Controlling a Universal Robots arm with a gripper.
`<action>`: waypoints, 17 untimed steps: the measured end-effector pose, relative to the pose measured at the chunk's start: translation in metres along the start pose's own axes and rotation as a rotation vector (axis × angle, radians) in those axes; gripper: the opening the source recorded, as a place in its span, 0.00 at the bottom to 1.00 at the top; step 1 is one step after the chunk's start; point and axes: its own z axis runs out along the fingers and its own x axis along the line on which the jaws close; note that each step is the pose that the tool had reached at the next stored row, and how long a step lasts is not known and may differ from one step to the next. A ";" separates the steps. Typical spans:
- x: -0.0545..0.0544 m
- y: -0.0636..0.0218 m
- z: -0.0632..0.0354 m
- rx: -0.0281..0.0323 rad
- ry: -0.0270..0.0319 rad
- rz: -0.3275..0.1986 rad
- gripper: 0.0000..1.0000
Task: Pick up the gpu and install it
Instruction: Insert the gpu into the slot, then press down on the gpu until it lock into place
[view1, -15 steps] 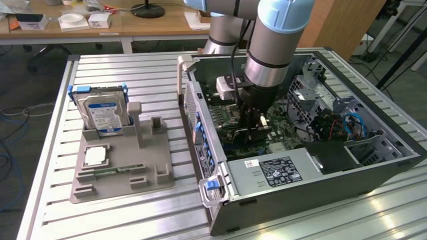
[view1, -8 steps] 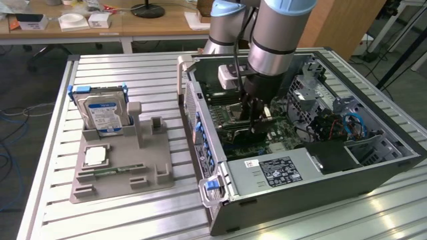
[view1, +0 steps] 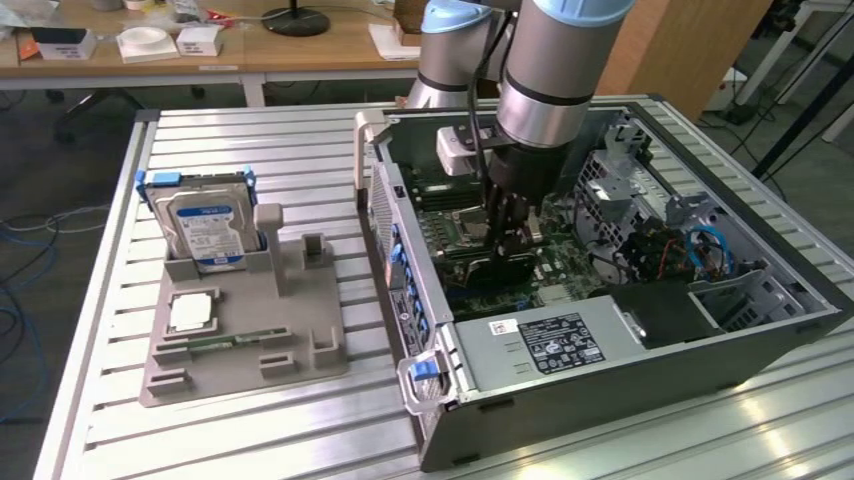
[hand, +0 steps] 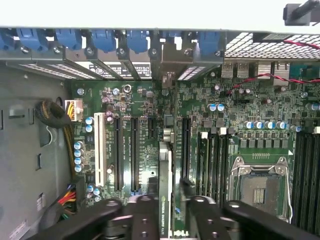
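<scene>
The gpu (hand: 165, 200) is stood on edge over a motherboard (hand: 150, 130) slot, flanked by the part-open gripper (hand: 166, 212); whether it is gripped cannot be told.

Exterior view: high, angled down, set back from the black two-fingered gripper (view1: 514, 243) inside the open grey metal computer case (view1: 561, 425). Wrist view: close above the gripper (hand: 170, 210), facing the green motherboard (hand: 130, 107); both views share this board.
</scene>
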 end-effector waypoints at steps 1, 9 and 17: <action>0.000 0.0000 0.0000 0.0000 0.0000 0.000 0.25; 0.000 0.0000 0.0000 0.0000 0.0000 0.000 0.11; 0.000 0.0000 0.0000 0.0000 0.0001 0.000 0.11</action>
